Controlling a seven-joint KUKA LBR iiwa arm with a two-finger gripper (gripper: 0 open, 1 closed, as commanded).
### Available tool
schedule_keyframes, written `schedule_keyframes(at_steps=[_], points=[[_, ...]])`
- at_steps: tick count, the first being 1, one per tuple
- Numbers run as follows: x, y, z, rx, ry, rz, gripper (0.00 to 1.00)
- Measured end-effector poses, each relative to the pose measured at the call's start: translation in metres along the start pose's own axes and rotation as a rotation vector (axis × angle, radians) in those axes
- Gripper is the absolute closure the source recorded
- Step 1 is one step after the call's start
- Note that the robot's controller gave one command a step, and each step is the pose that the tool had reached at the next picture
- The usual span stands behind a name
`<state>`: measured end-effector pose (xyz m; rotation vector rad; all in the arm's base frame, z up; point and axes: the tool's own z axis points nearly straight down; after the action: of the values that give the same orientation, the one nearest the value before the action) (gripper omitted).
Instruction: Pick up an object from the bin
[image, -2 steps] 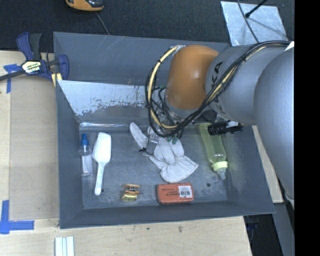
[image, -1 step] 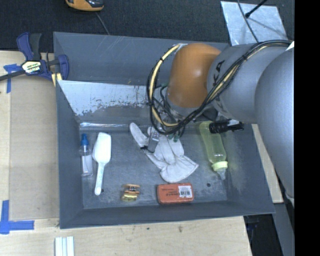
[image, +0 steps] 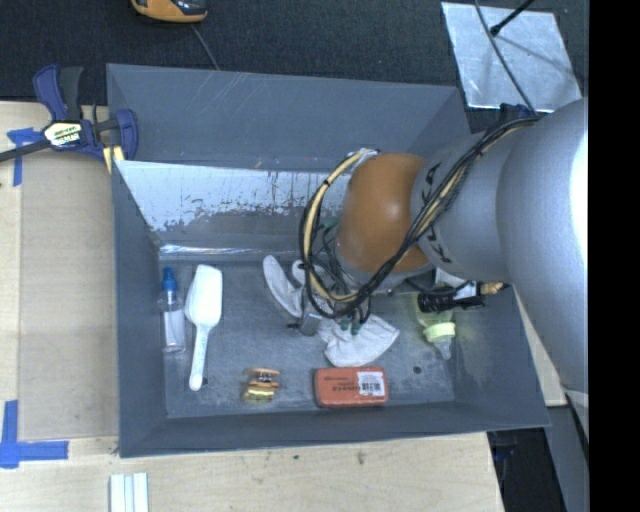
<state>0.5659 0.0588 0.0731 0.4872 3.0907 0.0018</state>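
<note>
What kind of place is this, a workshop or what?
Probably a robotics lab's bin-picking test station: a cabled robot arm reaches into a grey metal bin holding unrelated loose things, such as a white scoop and a reddish block.

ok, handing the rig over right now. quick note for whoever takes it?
Gripper: low in the middle of the bin, over the white crumpled pieces; open or shut cannot be told.
Things: white scoop and small blue-capped bottle at the left; small gold item and red block along the view's lower wall; yellow-green piece at the right.
Done: nothing seen lifted yet.
Left: grasp one thing and lift it out.
</note>
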Motion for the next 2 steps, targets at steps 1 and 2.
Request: schedule_keyframes(at_steps=[1, 2], points=[[0.000, 0.000, 0.000, 0.000, 0.000, 0.000, 1.00], [0.007, -0.001, -0.042, 0.005, 0.016, -0.018, 1.00]])
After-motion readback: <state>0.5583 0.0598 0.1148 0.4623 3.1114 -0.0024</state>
